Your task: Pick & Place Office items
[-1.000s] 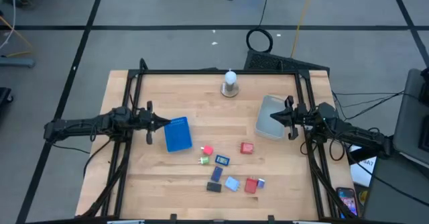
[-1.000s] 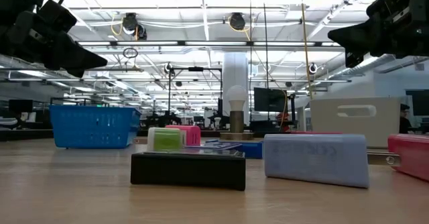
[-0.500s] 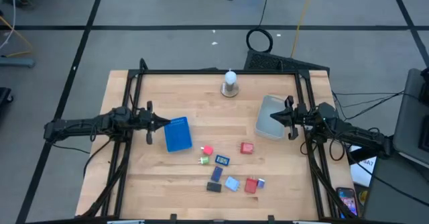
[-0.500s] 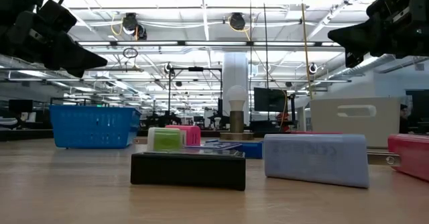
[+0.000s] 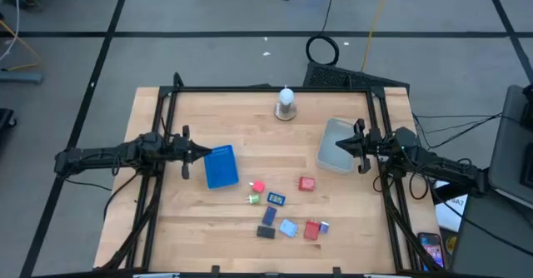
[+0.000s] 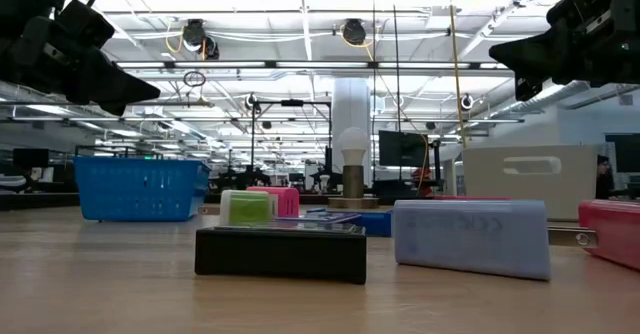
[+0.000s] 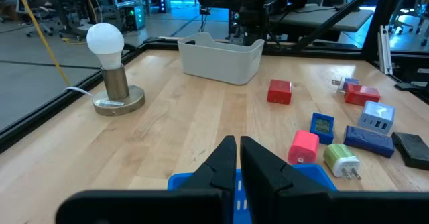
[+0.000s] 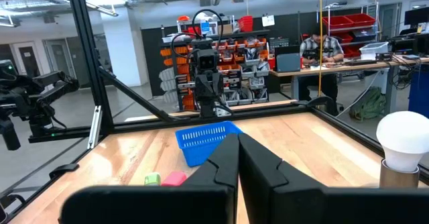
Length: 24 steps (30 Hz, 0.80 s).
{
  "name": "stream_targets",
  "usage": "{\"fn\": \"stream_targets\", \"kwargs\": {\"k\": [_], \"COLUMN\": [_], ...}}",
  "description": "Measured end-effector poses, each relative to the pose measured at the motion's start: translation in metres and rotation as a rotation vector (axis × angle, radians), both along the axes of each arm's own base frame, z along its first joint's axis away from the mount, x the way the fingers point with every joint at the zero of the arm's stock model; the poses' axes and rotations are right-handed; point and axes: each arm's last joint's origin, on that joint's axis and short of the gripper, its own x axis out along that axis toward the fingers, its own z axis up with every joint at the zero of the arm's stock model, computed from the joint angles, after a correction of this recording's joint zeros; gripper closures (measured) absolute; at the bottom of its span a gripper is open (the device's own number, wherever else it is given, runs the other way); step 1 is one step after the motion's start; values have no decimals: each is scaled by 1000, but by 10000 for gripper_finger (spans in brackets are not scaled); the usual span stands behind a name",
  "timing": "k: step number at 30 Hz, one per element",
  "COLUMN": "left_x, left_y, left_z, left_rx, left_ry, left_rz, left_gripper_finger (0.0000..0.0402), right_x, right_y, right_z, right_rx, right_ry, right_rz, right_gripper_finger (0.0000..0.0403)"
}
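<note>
Change: nothing is moving since a second ago; items, bins and both arms are sitting exactly as they were.
Items: the office items (image 5: 279,207) are lying loose in a cluster on the near-middle of the desk (image 5: 250,116), between the two bins and nearer the front edge.
Pieces: a pink block (image 5: 257,187) and a green plug (image 5: 253,199) are lying just beside each other, a red block (image 5: 306,183) is sitting apart to the right, and a black block (image 5: 265,232), a light blue charger (image 5: 288,228) and a second red block (image 5: 312,230) are making up the front row.
Axis: the dark blue bar (image 5: 269,216) is pointing its long axis roughly front to back; the black block is lying crosswise to it; the rest are too blocky to call.
Blue bin: a blue basket (image 5: 221,166) is standing left of the cluster.
White bin: a white tub (image 5: 336,144) is standing to the right.
Lamp: a bulb on a round base (image 5: 286,103) is standing at the back.
Left gripper (image 5: 202,152): hanging at the basket's left edge, fingers (image 7: 221,163) pressed nearly together, holding nothing.
Right gripper (image 5: 343,142): hanging over the tub, fingers (image 8: 224,160) fully together, empty.
Risk: pieces are lying so close that fingers coming down on one are likely nudging its neighbour; the green plug's prongs (image 7: 351,175) are likely snagging or twisting it in a grip.
</note>
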Motion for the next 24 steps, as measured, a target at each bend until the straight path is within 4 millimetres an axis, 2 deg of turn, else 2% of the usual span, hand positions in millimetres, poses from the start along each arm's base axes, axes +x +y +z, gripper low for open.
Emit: {"fn": "stream_targets", "kwargs": {"k": [17, 24], "left_x": [0, 1], "left_y": [0, 0], "left_z": [0, 6], "left_rx": [29, 58], "left_ry": [1, -52], "left_rz": [-4, -5], "left_gripper_finger": [376, 376], "right_x": [0, 0], "right_y": [0, 0], "right_z": [0, 0], "right_rx": [0, 0], "right_ry": [0, 0], "right_rz": [0, 0], "right_gripper_finger": [403, 403]}}
